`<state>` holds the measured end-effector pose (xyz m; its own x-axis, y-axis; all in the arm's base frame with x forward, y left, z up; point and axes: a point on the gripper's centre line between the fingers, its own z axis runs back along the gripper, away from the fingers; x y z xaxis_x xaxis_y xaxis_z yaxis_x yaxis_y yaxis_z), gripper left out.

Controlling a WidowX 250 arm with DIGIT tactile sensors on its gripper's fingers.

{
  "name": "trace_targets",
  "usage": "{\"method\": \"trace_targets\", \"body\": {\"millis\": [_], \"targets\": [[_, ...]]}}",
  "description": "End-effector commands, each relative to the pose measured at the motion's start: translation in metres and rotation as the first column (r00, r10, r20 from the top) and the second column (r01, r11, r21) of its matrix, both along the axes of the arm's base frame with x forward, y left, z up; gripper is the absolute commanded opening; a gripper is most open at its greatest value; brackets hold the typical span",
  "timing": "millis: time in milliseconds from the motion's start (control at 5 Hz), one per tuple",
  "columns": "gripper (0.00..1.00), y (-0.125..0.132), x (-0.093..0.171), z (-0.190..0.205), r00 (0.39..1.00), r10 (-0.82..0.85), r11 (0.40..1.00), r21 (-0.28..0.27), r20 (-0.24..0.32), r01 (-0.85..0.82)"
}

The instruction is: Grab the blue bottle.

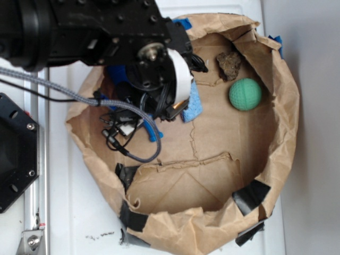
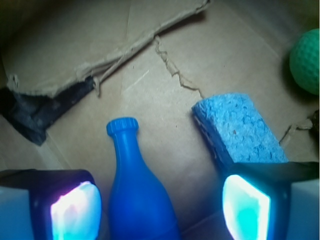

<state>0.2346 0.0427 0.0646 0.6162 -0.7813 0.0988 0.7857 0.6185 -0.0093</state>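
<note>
The blue bottle [image 2: 135,195] lies on the brown cardboard floor, its narrow neck and flared lip pointing away from the wrist camera. My gripper [image 2: 160,211] is open and straddles the bottle's body. The left pad [image 2: 75,212] is close beside the bottle, while the right pad [image 2: 245,210] stands well clear of it. In the exterior view the arm covers most of the bottle; only its neck end [image 1: 154,132] pokes out below the gripper [image 1: 150,114].
A pale blue sponge [image 2: 240,130] [image 1: 192,103] lies just right of the bottle, against the right finger. A green ball [image 1: 245,94] and a brown lump [image 1: 229,65] sit further right. Crumpled paper walls [image 1: 287,106] patched with black tape [image 1: 249,195] ring the floor.
</note>
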Motion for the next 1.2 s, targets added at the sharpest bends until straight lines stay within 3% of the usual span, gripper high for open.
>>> {"method": "trace_targets", "body": {"millis": [0,400,800,1000], "targets": [[1.00,-0.008,-0.008,-0.010,0.995,-0.095,0.995,0.027,-0.023,0.096],[1.00,-0.014,-0.017,-0.033,0.986,-0.146,0.984,0.093,-0.077,0.153],[1.00,-0.020,-0.008,-0.045,0.988,-0.133,0.988,0.071,-0.075,0.138],[0.00,-0.017,-0.006,-0.042,0.993,-0.107,0.993,0.053,-0.058,0.110]]}}
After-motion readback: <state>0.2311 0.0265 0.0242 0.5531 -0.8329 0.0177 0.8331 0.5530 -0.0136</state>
